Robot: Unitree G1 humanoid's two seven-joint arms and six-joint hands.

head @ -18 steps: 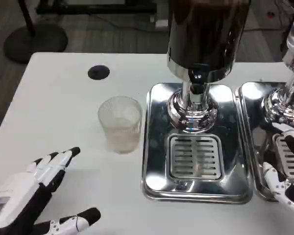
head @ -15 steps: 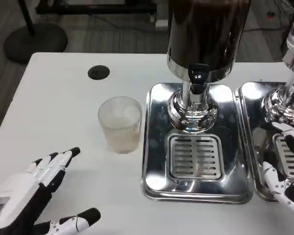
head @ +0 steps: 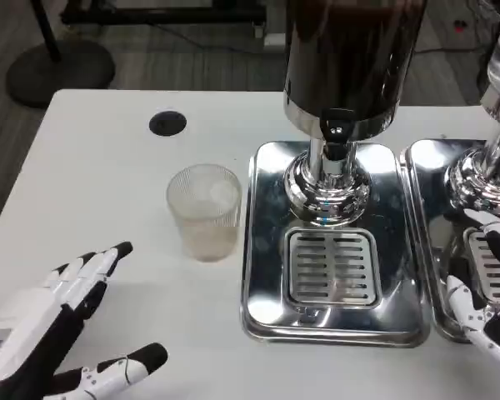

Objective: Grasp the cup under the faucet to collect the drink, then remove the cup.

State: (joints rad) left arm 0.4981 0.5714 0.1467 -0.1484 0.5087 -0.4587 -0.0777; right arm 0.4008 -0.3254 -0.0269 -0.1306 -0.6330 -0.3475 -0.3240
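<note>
A clear ribbed plastic cup (head: 204, 210) stands upright on the white table (head: 100, 183), to the left of the drink dispenser's steel tray (head: 267, 250). The dispenser's dark tank (head: 354, 58) and its black faucet (head: 337, 129) hang over the slotted drip grille (head: 331, 267), which has nothing on it. My left hand (head: 58, 325) lies at the bottom left, fingers spread and holding nothing, well short of the cup. My right hand (head: 492, 283) sits at the right edge over a second dispenser's tray, fingers apart, holding nothing.
A second dispenser's chrome column (head: 487, 179) and tray stand at the far right. A black round cable hole (head: 167, 123) is set in the table behind the cup. Dark floor and a stand base (head: 58, 67) lie beyond the far table edge.
My left hand has slipped slightly down and back toward the bottom left corner. The cup and right hand have stayed put.
</note>
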